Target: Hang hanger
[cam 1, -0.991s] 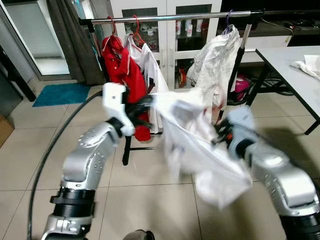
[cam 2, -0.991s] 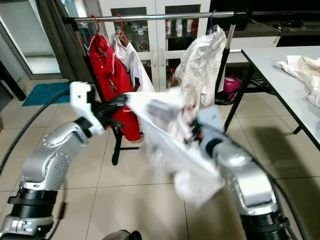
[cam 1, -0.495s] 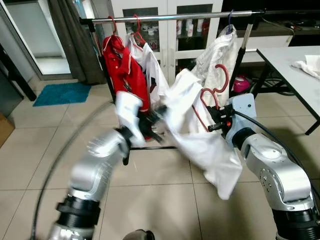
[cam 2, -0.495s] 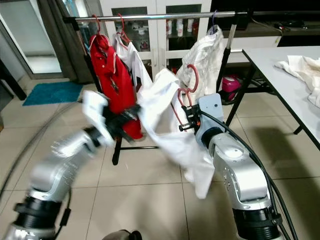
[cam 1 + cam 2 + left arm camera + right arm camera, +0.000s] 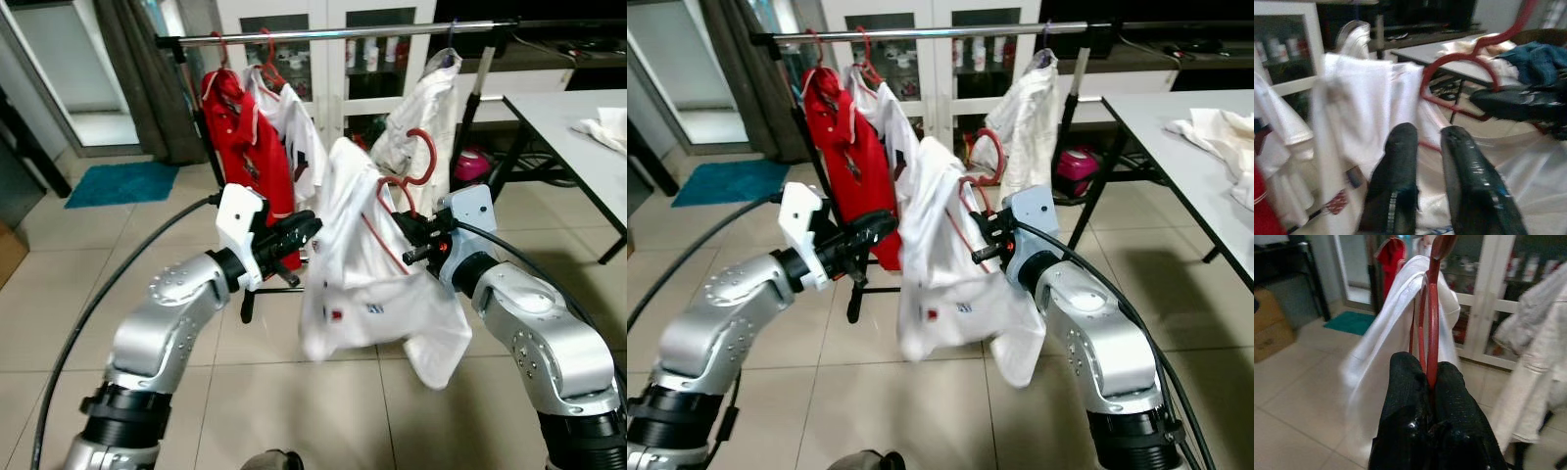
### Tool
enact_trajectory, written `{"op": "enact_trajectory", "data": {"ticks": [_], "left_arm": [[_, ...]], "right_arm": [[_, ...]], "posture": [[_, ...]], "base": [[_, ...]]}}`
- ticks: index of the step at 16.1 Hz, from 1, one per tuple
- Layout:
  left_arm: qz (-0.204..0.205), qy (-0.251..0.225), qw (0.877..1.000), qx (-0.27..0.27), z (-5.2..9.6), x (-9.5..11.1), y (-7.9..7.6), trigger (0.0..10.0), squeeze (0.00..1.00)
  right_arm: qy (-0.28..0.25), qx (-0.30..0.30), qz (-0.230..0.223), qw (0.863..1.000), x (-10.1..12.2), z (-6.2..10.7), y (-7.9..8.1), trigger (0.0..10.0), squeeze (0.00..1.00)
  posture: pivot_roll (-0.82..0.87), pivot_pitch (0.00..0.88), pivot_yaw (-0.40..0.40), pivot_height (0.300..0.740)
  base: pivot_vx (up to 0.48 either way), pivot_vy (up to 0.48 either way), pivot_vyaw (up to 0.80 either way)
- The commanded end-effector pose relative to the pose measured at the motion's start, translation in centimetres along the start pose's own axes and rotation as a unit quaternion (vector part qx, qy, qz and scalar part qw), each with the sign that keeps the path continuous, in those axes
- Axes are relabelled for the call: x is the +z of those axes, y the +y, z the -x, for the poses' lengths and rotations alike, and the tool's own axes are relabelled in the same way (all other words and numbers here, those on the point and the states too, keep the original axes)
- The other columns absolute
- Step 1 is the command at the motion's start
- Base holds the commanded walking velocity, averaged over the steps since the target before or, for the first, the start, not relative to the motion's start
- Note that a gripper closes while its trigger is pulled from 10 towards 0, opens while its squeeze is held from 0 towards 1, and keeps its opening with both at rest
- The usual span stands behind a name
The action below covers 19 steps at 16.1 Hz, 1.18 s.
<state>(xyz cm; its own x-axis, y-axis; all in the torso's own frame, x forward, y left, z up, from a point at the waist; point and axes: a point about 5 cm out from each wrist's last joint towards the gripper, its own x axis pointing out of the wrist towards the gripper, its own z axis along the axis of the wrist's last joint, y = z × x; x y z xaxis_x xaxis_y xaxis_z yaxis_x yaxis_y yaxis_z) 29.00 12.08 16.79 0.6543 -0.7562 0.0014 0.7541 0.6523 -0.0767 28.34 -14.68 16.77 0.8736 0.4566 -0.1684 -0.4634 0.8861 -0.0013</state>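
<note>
Now my right gripper (image 5: 1427, 382) has its fingers pressed together on the red hanger (image 5: 407, 181), which carries a white shirt (image 5: 362, 284) in the air, well below the rail (image 5: 333, 34). My left gripper (image 5: 1427, 142) has its fingers slightly apart, holding nothing, close to the shirt. I think the carrying step is in hand, and next my left gripper must take hold of the shirt and set it right on the hanger.

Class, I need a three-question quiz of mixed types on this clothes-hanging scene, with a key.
1. True or false: the right claw is shut on the red hanger.
2. What colour is the shirt draped on that hanger?
3. The rail already carries a red garment at which end? A) robot's left B) robot's right

Key: 1 true; 2 white; 3 A
</note>
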Motion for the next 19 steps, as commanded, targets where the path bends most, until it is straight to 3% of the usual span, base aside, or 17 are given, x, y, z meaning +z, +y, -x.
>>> {"op": "enact_trajectory", "data": {"ticks": [1,2,4,5,8,9,10,13,16,17,18,19], "left_arm": [[-0.011,-0.017,1.000,0.006,1.2,0.8,1.0,10.0,1.00],[-0.032,-0.014,0.998,0.044,2.9,1.2,3.3,10.0,1.00],[-0.049,-0.003,0.997,0.063,4.3,1.4,4.8,10.0,1.00],[-0.066,0.010,0.994,0.083,6.3,1.9,6.7,10.0,1.00],[-0.097,0.029,0.986,0.129,9.6,2.8,10.3,10.0,1.00],[-0.090,0.025,0.988,0.120,9.7,2.8,10.4,10.0,0.35],[-0.055,0.011,0.995,0.083,9.8,2.4,10.2,10.0,0.00],[0.025,0.051,0.998,-0.039,9.9,-0.1,8.6,10.0,0.00],[0.038,0.092,0.992,-0.074,10.7,-1.8,8.1,9.7,0.00],[0.047,0.087,0.992,-0.077,10.7,-2.0,8.1,0.7,0.00],[0.055,0.083,0.992,-0.078,10.7,-2.1,8.1,0.0,0.00],[0.065,0.080,0.991,-0.081,10.7,-2.2,8.1,0.0,0.00]], "right_arm": [[-0.052,0.032,0.000,0.998,2.1,0.8,0.0,10.0,0.00],[-0.065,0.078,-0.005,0.995,2.9,1.5,-0.1,10.0,0.00],[-0.073,0.115,-0.006,0.991,3.4,2.2,-0.1,10.0,0.00],[-0.074,0.165,-0.001,0.984,3.7,3.1,-0.2,10.0,0.00],[-0.056,0.262,0.009,0.963,3.9,5.0,-0.1,10.0,0.00],[-0.053,0.275,0.009,0.960,3.9,5.2,0.0,10.0,0.00],[-0.046,0.301,0.012,0.953,4.0,5.6,0.2,10.0,0.00],[-0.042,0.347,0.011,0.937,4.4,6.4,0.5,10.0,0.00],[-0.036,0.362,0.009,0.931,4.4,7.0,0.5,10.0,0.00],[-0.034,0.368,0.010,0.929,4.5,7.1,0.5,10.0,0.00],[-0.034,0.373,0.009,0.927,4.6,7.2,0.6,10.0,0.00],[-0.035,0.378,0.008,0.925,4.6,7.2,0.6,10.0,0.00]], "posture": [[-0.11,0.000,0.115,0.740],[-0.11,0.000,0.114,0.740],[-0.11,0.000,0.114,0.740],[-0.11,0.000,0.114,0.740],[-0.11,0.000,0.117,0.740],[-0.11,0.000,0.117,0.740],[-0.11,0.000,0.114,0.740],[-0.11,0.000,0.119,0.740],[-0.12,0.000,0.122,0.740],[-0.12,0.000,0.118,0.740],[-0.12,0.000,0.118,0.740],[-0.12,0.000,0.115,0.740]], "base": [[0.000,0.000,0.00],[0.000,0.000,0.00],[0.000,0.000,0.00],[0.000,0.000,0.00],[0.000,0.000,0.00],[0.000,0.000,0.00],[0.000,0.000,0.00],[0.000,0.000,0.00],[0.000,0.000,0.00],[0.000,0.000,0.00],[0.000,0.000,0.00],[0.000,0.000,0.00]]}}
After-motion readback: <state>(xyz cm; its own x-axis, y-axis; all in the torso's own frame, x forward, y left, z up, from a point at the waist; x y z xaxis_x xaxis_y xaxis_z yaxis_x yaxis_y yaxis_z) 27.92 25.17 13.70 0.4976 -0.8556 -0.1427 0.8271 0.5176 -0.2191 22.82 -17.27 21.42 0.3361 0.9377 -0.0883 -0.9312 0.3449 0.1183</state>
